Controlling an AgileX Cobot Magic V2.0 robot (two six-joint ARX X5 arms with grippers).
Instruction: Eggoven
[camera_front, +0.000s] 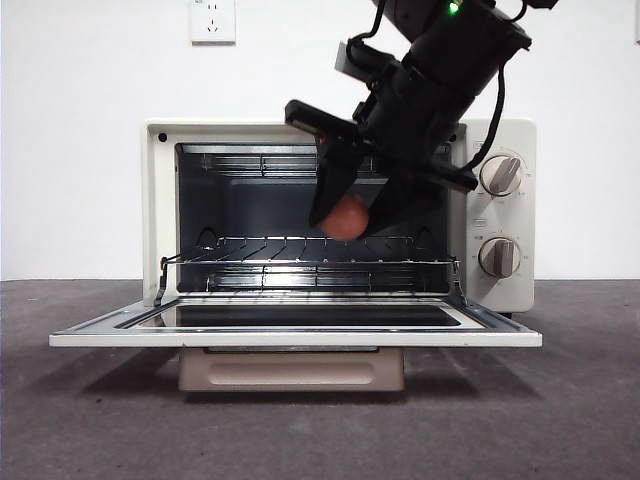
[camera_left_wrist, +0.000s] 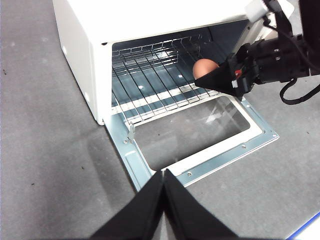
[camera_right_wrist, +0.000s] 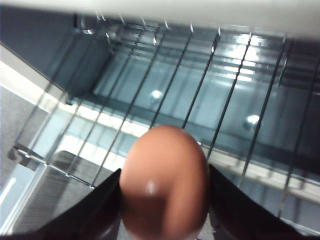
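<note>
Dropped oven door (camera_front: 295, 337) on grey table (camera_front: 90, 420), white wall behind; right fingers (camera_front: 345, 222) gripping egg (camera_front: 347, 218).

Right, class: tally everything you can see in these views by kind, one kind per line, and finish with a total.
Eggs: 1, the egg
Ovens: 1, the toaster oven
Knobs: 2, upper knob and lower knob
Wire racks: 1, the rack
Wall sockets: 1, the socket
Grippers: 2, right gripper, left gripper
Total: 8

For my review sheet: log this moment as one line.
right gripper: shut on egg, inside oven above wire rack | door: open | left gripper: shut, waiting outside
</note>
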